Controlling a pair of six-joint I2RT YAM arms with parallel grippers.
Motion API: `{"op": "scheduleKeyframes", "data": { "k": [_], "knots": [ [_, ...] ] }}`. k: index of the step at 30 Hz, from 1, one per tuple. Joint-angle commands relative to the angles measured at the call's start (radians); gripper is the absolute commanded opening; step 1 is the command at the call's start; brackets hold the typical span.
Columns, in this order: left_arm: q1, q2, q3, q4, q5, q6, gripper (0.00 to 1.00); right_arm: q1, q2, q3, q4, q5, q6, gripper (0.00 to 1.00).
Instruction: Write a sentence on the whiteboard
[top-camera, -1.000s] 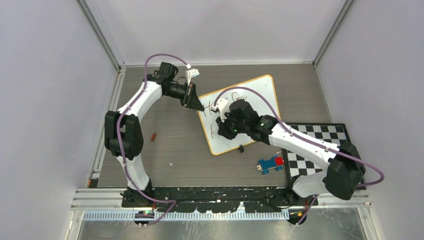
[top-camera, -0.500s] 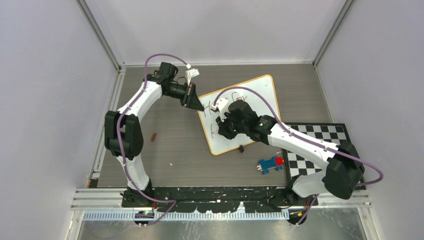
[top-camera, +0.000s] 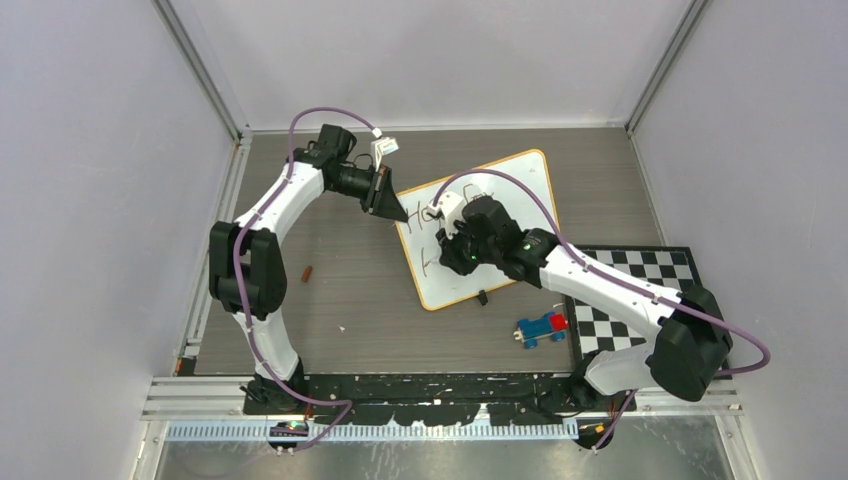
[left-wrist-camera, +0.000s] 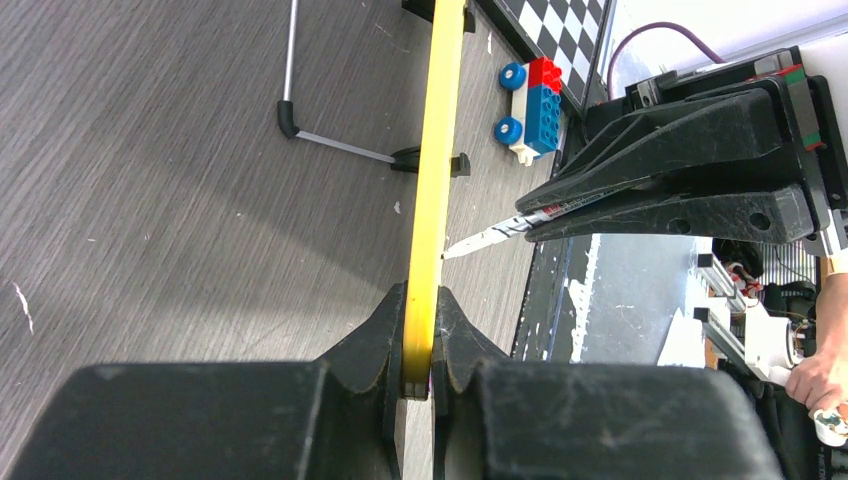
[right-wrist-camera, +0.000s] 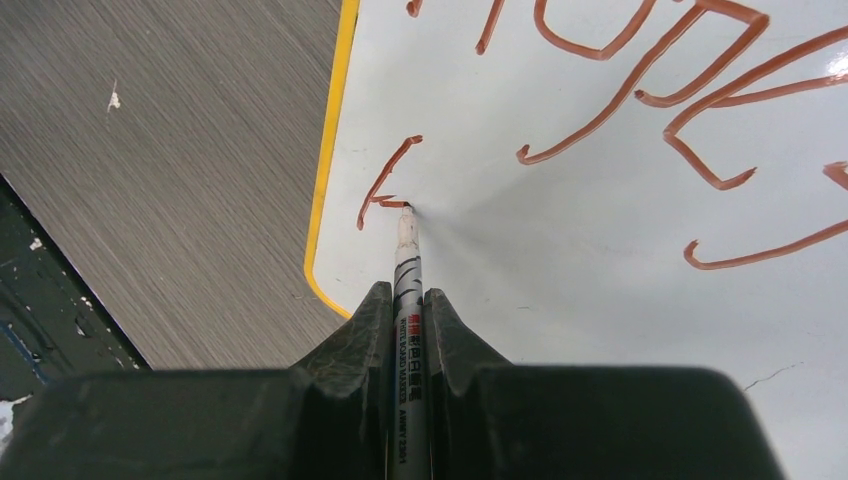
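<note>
Marker (right-wrist-camera: 408, 250) tip touching the whiteboard (right-wrist-camera: 620, 300), seen from my right wrist. My right pincer (right-wrist-camera: 408, 300) is clamped on the barrel, which points up the middle of the frame to a small reddish-brown stroke near the board's lower left corner. In the overhead view the whiteboard sits just right of centre. My left pincer (top-camera: 392, 208) is closed on its yellow rim at the board's upper left corner.

Risks, as I judge them: the stroke sits close to the yellow rim, so a pull toward the left of the frame could run off the board. I grip the board at one corner only, so hard pressure from the tip could twist it in my left pincer and bend the line. The barrel could also slide between my right fingers. My right wrist hangs over the upper line and could smear it if it dips.

Writing: the upper line is large loose letters, perhaps starting "HO", but I cannot read it for sure. The barrel carries red characters and small dark print, too fine to read.
</note>
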Motion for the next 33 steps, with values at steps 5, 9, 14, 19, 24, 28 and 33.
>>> {"op": "scheduleKeyframes", "data": {
  "k": [5,9,14,19,24,28,33],
  "knots": [
    [0.004,-0.017,-0.002,0.011,-0.081,0.028,0.00,-0.003,-0.006,-0.028,-0.033,-0.030,-0.017,0.00],
    [0.004,-0.016,-0.004,0.011,-0.082,0.028,0.00,0.001,0.003,-0.026,-0.045,-0.032,-0.022,0.00],
    [0.004,-0.015,-0.004,0.009,-0.080,0.031,0.00,0.001,-0.034,0.002,-0.057,-0.041,-0.018,0.00],
    [0.004,-0.018,-0.004,0.009,-0.077,0.032,0.00,-0.009,-0.106,0.009,-0.048,-0.034,-0.005,0.00],
    [0.004,-0.017,-0.001,0.009,-0.076,0.028,0.00,-0.013,-0.110,-0.003,-0.030,0.036,-0.014,0.00],
    [0.004,-0.017,-0.002,0.009,-0.078,0.029,0.00,-0.013,-0.096,0.002,-0.021,0.051,-0.013,0.00],
    [0.003,-0.015,-0.002,0.010,-0.075,0.027,0.00,-0.013,-0.060,0.024,-0.020,0.079,-0.010,0.00]
  ]
}}
